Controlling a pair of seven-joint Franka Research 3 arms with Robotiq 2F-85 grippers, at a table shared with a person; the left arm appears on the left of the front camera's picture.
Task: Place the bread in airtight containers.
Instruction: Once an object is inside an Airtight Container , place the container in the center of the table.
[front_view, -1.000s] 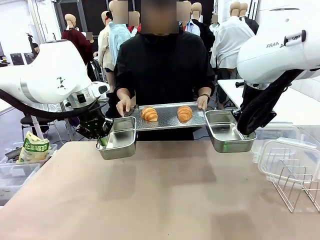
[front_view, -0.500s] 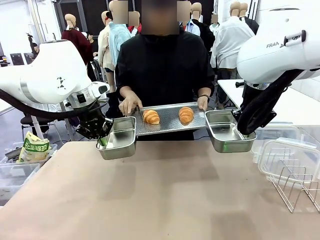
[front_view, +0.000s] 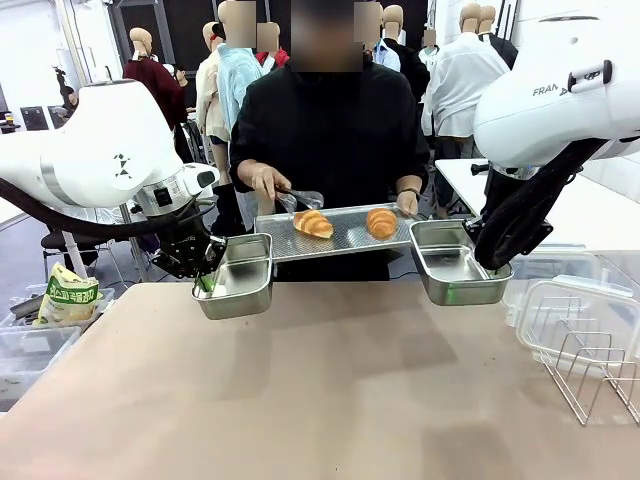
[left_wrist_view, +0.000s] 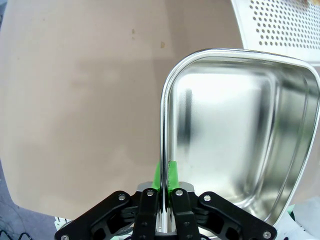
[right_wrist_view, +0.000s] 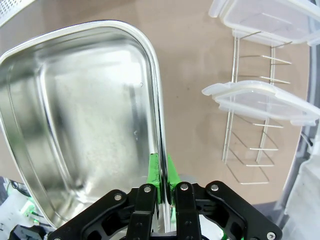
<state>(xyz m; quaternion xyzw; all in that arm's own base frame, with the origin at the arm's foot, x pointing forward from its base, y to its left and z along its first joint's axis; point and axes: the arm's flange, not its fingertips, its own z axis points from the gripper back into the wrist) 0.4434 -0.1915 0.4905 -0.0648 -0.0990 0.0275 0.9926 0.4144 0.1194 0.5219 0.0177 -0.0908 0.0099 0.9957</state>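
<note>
The left pincer is clamped on the rim of an empty steel tin, held above the tabletop. Between the tins, a person holds a perforated tray bearing a croissant and another croissant. The right pincer is clamped on the rim of the second empty tin.

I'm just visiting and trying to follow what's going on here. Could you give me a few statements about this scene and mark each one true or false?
1. The left tin and the right tin are both empty. True.
2. Three pastries lie on the person's tray. False: two croissants lie on the perforated tray.
3. The left tool is clamped on its tin's rim. True.
4. Both tins have their covers on. False: the clear lids rest on the wire rack.
</note>
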